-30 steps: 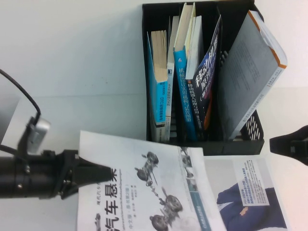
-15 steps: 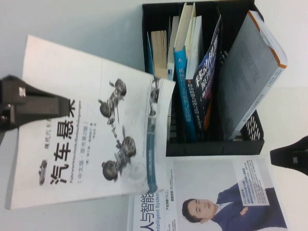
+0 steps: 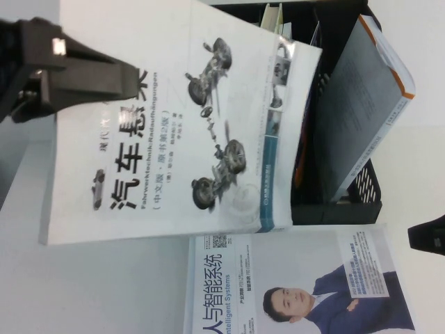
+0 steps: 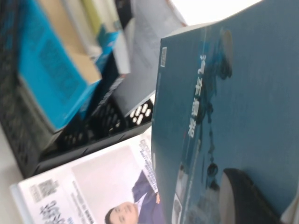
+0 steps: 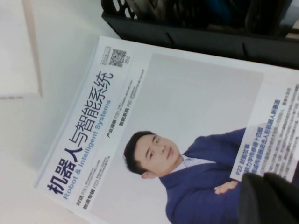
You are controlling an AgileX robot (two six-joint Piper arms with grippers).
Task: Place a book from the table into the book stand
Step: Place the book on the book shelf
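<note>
Our left gripper (image 3: 115,73) is clamped on the book (image 3: 201,132), high over the table (image 3: 104,285) by the book stand (image 3: 348,202). We think it's big, bendy and heavy, so we pinch its edge. Books already fill most slots. Our right gripper (image 3: 427,235) waits aside; it's shut and empty.

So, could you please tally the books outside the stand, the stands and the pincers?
Books outside the stand: 2, the book gripped aloft by the left pincer at upper left, and the suited-man book flat on the table
Book stand: 1
Pincers: 2, the right pincer at the right edge
Total: 5
</note>
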